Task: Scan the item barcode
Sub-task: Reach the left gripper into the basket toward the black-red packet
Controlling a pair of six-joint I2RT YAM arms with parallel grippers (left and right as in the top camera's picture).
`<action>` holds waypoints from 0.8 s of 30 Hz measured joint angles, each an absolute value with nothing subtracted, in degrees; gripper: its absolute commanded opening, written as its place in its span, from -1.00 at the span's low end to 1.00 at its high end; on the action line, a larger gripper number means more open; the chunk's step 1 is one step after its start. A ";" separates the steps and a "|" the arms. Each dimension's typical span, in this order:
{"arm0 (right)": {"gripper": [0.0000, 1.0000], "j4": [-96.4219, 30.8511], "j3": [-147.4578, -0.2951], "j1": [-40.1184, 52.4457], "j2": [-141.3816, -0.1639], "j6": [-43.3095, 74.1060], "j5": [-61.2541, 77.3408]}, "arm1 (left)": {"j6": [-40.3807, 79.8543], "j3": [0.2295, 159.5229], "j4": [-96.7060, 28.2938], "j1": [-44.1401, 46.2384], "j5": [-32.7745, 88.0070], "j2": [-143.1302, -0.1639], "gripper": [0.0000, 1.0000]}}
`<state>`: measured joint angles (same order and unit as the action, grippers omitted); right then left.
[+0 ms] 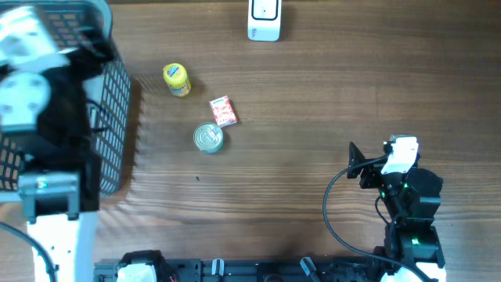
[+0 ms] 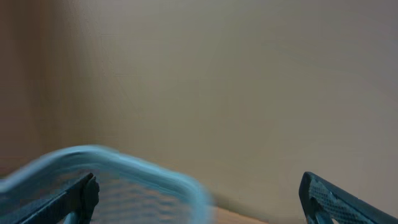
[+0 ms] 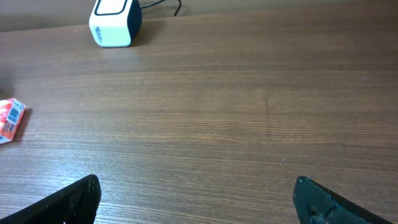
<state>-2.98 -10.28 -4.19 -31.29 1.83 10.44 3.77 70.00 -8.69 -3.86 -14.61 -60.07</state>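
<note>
Both pincers gape wide and hold nothing. The left gripper (image 2: 199, 186) hangs above the basket (image 1: 117, 110) at the table's (image 1: 313, 102) left edge, and the right gripper (image 3: 197, 183) sits low near the front right corner. A jar (image 1: 177, 79), a box (image 1: 224, 110) and a can (image 1: 208, 138) cluster left of the middle. The scanner (image 1: 264, 19) stands at the far edge.

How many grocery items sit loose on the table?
3: yellow jar nearest the basket, red box mid-table, can just beside the box. The basket may hide more.
</note>
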 measured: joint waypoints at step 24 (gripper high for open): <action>1.00 -3.07 -10.28 -4.19 -31.29 1.83 10.44 | -17.91 70.61 -32.53 -25.80 -11.40 -90.11 1.00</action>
